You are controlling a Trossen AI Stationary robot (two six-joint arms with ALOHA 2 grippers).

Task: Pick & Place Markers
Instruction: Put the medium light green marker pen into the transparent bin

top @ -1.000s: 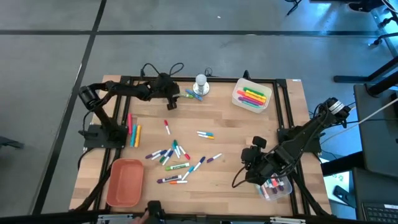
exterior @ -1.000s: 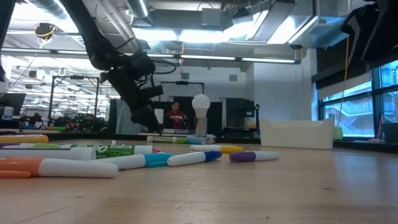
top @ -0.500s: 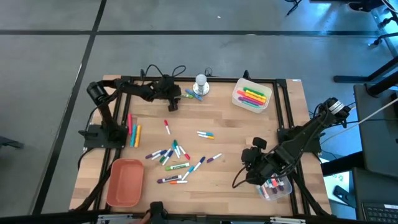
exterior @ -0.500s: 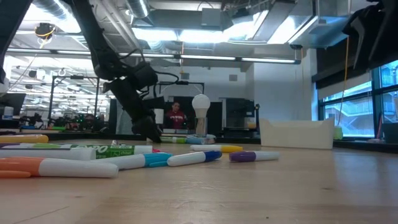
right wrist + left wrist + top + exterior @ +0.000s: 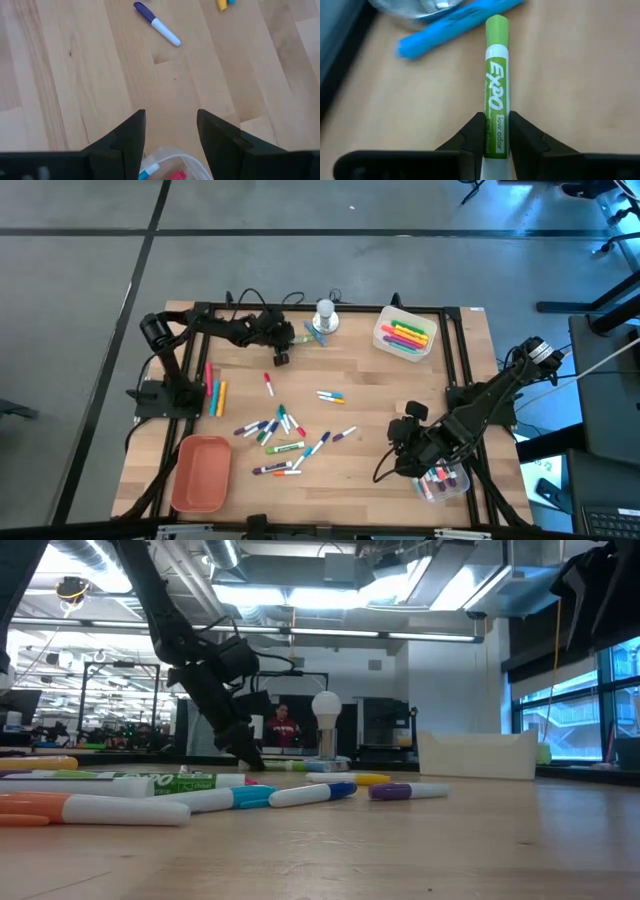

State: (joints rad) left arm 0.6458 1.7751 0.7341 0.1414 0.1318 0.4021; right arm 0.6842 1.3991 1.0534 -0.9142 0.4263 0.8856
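One green marker (image 5: pixel 496 95) between left hand (image 5: pixel 495 131) fingers.

We see a green marker with white lettering (image 5: pixel 496 90), a plain blue marker (image 5: pixel 452 23), a purple-capped white marker (image 5: pixel 156 23), and a light wood-grain surface (image 5: pixel 75 75).

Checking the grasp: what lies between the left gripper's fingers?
A green Expo marker, pinched between the left gripper fingers, per the left wrist view.
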